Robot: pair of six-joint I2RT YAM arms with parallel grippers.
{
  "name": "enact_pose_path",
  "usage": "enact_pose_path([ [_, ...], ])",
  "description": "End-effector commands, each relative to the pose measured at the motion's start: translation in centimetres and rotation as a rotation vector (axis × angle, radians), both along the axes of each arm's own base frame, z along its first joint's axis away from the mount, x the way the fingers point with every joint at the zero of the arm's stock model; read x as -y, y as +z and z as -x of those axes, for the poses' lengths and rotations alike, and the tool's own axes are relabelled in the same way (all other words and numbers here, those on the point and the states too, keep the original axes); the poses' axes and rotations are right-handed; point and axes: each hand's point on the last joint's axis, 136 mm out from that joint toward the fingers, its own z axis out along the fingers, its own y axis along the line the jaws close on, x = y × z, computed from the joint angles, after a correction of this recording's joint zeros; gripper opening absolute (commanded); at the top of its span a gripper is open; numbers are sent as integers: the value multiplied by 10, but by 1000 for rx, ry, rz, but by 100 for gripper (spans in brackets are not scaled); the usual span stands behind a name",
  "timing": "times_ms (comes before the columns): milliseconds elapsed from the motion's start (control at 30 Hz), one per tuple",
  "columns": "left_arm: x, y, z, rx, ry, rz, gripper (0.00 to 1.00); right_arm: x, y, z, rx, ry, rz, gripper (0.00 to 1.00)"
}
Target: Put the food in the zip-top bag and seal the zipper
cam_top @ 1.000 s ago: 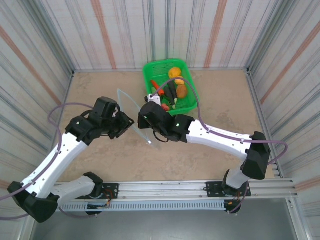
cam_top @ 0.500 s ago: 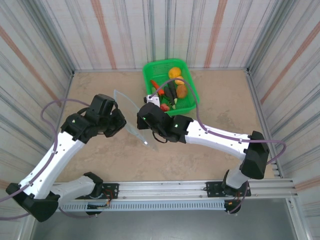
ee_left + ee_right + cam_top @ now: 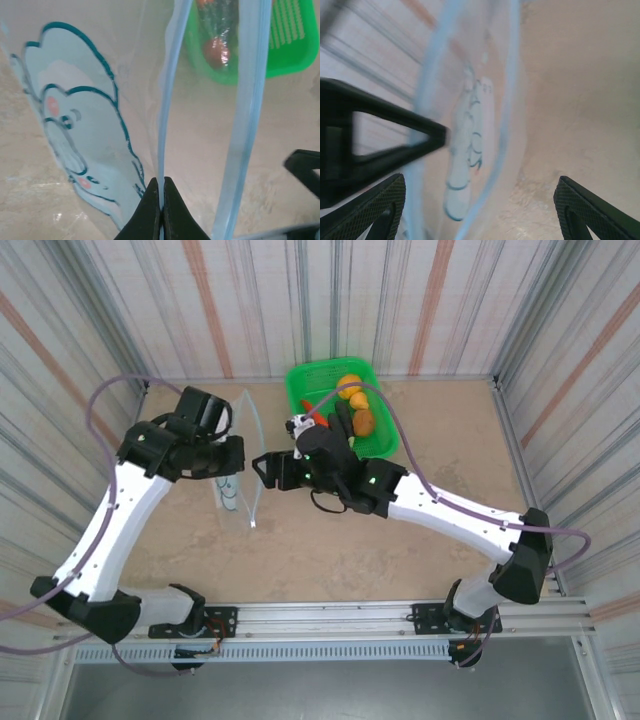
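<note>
Presently, left gripper pinches the zipper of the zip-top bag; right gripper stands spread apart. Risk: the thin strip may slip, collapsing the mouth.

My left arm rises from its base at the near edge and bends forward, with the wrist turned in toward the middle of the table. My left gripper is clamped tight, its fingers pressed tip to tip on the pale blue zipper of the zip-top bag. My right arm folds at its elbow far to the right and lays its forearm leftward across the table, facing the other wrist. My right gripper is spread wide, its two mesh-faced pads well apart.
</note>
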Motion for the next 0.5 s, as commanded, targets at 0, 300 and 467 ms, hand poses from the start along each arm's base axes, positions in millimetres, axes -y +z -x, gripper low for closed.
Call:
enact_pose_path([
  [0,29,-50,0,-175,-127,93,0,-3,-4,17,-42,142,-28,81],
  [300,72,-93,-21,-260,-100,337,0,86,-58,-34,-150,-181,128,77],
  [467,75,-116,-23,-312,-92,384,0,109,-87,-50,-216,-252,219,78],
])
